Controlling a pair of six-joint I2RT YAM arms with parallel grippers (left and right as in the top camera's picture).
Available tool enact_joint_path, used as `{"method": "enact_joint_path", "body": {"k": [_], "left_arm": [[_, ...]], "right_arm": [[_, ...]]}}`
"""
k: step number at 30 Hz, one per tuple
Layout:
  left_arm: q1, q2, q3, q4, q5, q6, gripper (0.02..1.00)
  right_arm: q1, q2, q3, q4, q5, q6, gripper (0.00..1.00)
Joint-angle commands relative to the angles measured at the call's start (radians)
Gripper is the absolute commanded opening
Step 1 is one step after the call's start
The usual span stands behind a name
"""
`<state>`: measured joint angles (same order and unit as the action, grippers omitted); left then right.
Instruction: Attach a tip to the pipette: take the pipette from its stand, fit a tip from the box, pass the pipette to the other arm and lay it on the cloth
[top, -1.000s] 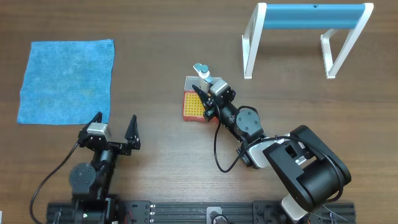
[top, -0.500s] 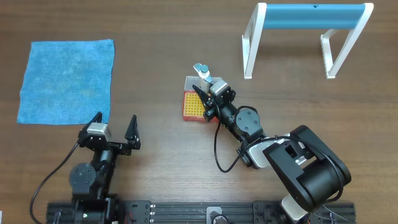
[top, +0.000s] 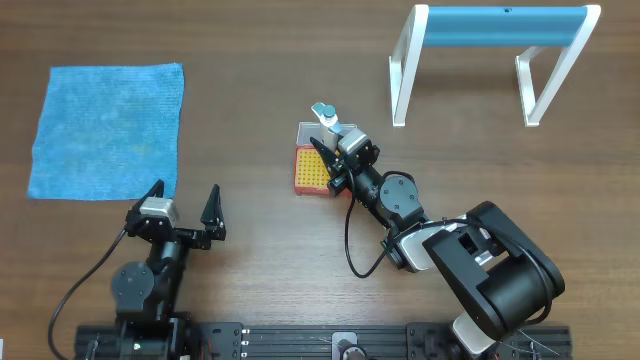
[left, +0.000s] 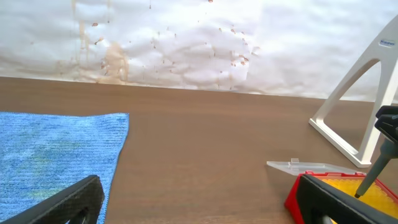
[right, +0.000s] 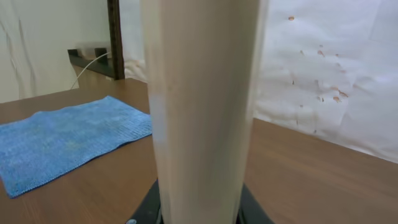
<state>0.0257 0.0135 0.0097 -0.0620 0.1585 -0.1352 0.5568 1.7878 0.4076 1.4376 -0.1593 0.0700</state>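
Two arms are on the brown wooden counter (top: 260, 80), one claw each. The left claw (top: 187, 186) sits low near its base, just below the cloth's lower right corner, fingers spread wide with nothing between them. The right claw (top: 336, 152) is out at mid-counter, pinching the pipette (top: 323, 112) and holding it upright.

One pipette, then, and it's off the stand. From the right wrist its pale barrel (right: 199, 106) stands straight up between the fingers. From the left wrist, its thin dark lower end (left: 372, 169) slants down to the yellow rack in the tip box (left: 323, 186). Whether it actually touches a tip, I can't tell.

One tip box (top: 310, 172): red walls, yellow-orange top, right beside the right claw. Its clear lid (left: 298, 166) lies flat on the counter at the side towards the wall.

One blue cloth (top: 105, 130) is spread flat at the far left, well apart from the box, with nothing on it.

One stand (top: 500, 25) is at the far right: white legs, a blue bar across the top, nothing hanging on it.

Round the room: a white sheet (left: 186, 43) with brownish spots and stains covers the wall behind the counter. From the right wrist, a dark upright post (right: 115, 37) shows beyond the cloth.
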Motion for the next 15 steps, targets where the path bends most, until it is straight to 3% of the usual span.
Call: {"method": "enact_joint_path", "body": {"k": [1,15], "left_arm": [[0.001,-0.006,-0.004,-0.002,0.011,-0.009,0.996],[0.001,-0.006,-0.004,-0.002,0.011,-0.009,0.996]], "right_arm": [[-0.007,-0.008,-0.011,0.016,0.009,0.008,0.073],[-0.013,-0.008,-0.033,0.010,0.008,0.024,0.071]]}}
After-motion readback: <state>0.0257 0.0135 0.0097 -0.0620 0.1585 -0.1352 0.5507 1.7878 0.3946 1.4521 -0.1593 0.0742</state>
